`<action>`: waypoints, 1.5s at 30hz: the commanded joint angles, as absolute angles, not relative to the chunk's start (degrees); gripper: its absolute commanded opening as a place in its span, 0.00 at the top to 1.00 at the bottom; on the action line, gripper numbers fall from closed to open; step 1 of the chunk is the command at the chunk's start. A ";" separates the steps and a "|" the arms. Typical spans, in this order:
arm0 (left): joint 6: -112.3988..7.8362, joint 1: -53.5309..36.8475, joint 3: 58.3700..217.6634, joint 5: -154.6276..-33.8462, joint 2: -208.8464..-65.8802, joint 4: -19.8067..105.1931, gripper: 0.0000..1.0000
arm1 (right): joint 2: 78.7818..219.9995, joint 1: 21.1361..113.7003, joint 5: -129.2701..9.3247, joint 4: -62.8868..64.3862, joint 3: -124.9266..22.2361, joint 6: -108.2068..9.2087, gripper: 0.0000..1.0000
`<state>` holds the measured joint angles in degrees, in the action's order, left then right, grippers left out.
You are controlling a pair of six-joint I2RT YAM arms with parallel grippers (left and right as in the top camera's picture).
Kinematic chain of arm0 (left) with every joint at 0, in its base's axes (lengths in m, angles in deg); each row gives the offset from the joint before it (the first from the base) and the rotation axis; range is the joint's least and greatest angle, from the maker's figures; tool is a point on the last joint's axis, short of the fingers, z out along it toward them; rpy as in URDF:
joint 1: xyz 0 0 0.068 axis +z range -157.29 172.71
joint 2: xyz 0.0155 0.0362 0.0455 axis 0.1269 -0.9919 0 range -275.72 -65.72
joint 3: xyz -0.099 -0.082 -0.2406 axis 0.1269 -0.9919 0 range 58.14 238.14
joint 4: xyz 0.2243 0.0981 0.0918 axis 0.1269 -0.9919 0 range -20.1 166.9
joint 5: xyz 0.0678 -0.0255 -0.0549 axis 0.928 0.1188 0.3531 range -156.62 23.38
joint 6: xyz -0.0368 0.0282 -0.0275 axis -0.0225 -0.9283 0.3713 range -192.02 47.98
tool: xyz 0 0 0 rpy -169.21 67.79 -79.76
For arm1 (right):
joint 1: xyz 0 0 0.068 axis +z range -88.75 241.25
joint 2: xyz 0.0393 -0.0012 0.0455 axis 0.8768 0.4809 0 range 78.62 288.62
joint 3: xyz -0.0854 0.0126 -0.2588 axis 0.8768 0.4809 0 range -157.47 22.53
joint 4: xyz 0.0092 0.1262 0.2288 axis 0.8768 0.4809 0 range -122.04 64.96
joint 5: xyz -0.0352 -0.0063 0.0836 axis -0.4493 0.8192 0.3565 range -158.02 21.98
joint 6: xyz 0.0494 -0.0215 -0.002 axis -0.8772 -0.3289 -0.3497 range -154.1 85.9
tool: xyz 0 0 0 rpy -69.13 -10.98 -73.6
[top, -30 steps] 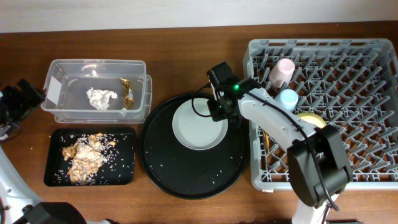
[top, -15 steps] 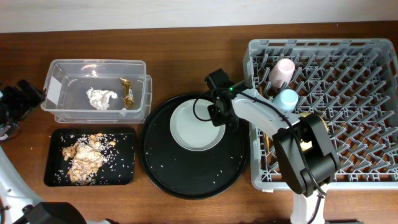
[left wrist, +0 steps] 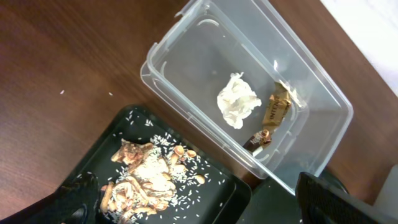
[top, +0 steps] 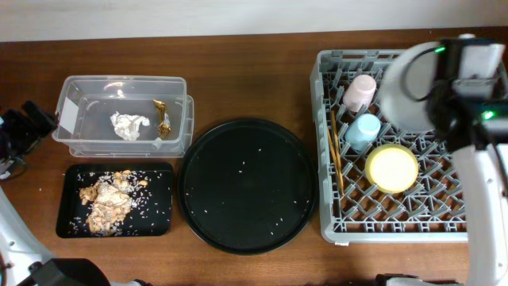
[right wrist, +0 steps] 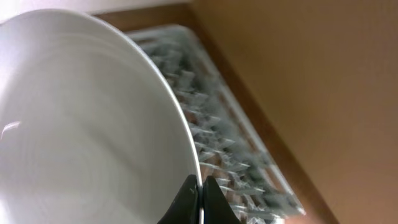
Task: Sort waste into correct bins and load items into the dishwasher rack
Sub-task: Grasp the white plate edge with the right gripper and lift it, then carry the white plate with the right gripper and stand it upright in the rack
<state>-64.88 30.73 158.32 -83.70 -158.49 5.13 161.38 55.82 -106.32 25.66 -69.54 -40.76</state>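
Now the pale grey-green plate point(top: 413, 87) hangs over the far side of the dishwasher rack point(top: 476, 199), glossy, with faint rings. The right gripper point(right wrist: 198, 198) pinches its rim, fingers pressed together on it. Most of the plate runs off the wrist view, and the rack behind is blurred. The left gripper point(left wrist: 196, 186) is spread wide above the clear tub point(left wrist: 205, 56) and black tray point(left wrist: 102, 158), its fingers cut off.
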 commanded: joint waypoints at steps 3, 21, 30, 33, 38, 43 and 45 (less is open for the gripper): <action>-64.75 30.86 158.58 -83.70 -157.35 5.22 0.00 | 172.59 44.04 -112.48 19.86 -70.04 -38.90 0.96; -64.75 30.86 158.58 -83.70 -157.35 5.22 0.00 | 181.12 54.91 -93.67 10.86 -70.00 -19.31 0.90; -64.75 30.86 158.58 -83.70 -157.37 5.22 0.00 | 179.19 56.85 -73.23 11.60 -70.63 -26.13 0.06; -64.75 30.86 158.58 -83.70 -157.37 5.22 0.00 | 179.11 63.47 -62.06 14.49 -71.29 -34.61 0.14; -64.75 30.86 158.58 -83.70 -157.37 5.22 0.00 | 183.56 71.91 -62.41 18.77 -68.78 -36.58 0.74; -64.75 30.86 158.58 -83.70 -157.37 5.22 0.00 | 189.60 72.46 -62.13 17.79 -66.15 -39.14 0.68; -64.75 30.86 158.58 -83.70 -157.35 5.22 0.00 | 190.60 73.18 -62.21 18.20 -66.15 -39.14 0.68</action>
<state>-64.88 30.73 158.32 -83.70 -158.49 5.13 189.55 71.98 -62.52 17.94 -66.46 -38.51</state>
